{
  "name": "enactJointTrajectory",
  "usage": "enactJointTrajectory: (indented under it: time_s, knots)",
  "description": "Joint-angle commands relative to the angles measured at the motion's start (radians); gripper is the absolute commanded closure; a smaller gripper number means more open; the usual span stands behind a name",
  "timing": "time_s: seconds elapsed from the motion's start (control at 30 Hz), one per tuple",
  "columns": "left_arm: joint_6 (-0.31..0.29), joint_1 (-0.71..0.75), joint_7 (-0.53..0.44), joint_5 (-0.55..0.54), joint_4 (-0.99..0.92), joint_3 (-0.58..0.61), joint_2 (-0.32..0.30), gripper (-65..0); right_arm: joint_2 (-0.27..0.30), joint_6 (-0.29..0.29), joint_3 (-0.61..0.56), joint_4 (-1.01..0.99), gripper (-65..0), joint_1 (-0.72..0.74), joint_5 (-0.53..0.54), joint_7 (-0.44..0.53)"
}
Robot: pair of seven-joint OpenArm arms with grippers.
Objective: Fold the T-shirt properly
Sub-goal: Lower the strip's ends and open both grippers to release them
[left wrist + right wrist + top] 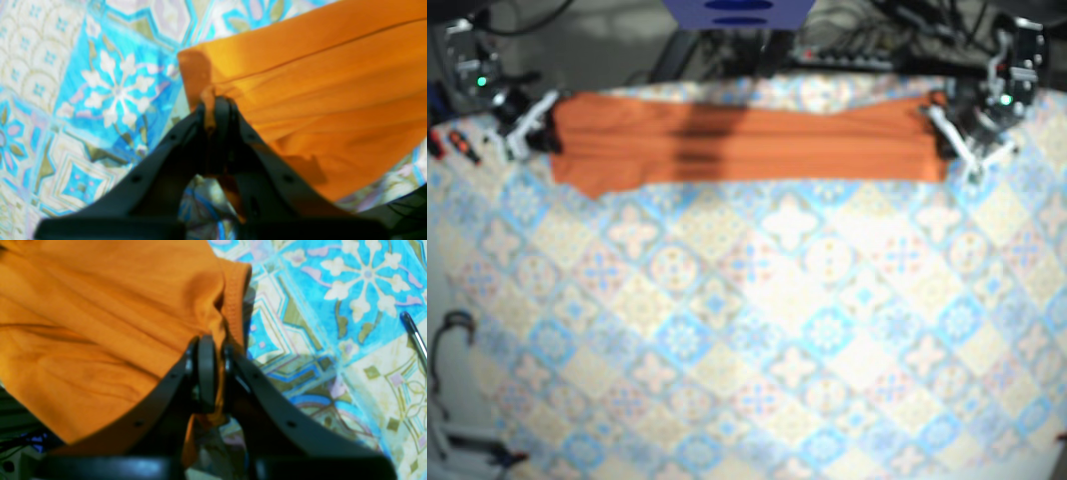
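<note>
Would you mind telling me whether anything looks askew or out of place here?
The T-shirt, stretched between the left gripper and right gripper, is uneven: its end by the right gripper spreads wider than the other. A slim metal tool also lies loose on the tablecloth.

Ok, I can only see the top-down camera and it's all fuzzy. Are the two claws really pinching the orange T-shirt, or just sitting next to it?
Observer: Really pinching. The left wrist view shows the left gripper shut on a bunched corner of the orange T-shirt.
Operator: And the other claw?
Observer: The right wrist view shows the right gripper shut on cloth too, just beside the stitched hem.
</note>
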Motion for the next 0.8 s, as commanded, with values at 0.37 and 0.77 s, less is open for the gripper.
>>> enactJointTrajectory:
  time_s: [0.37,0.77]
  knots:
    - [0.012,0.002,-0.102,0.009,-0.123,-0.008,-0.018,0.0,0.017,-0.01,-0.005,-0.016,-1.8,-0.005,-0.02,-0.033]
    - [0.013,0.004,-0.102,0.009,-0.126,-0.008,-0.015,-23.8,0.017,-0.057,0.001,-0.016,-19.2,-0.005,-0.02,-0.034]
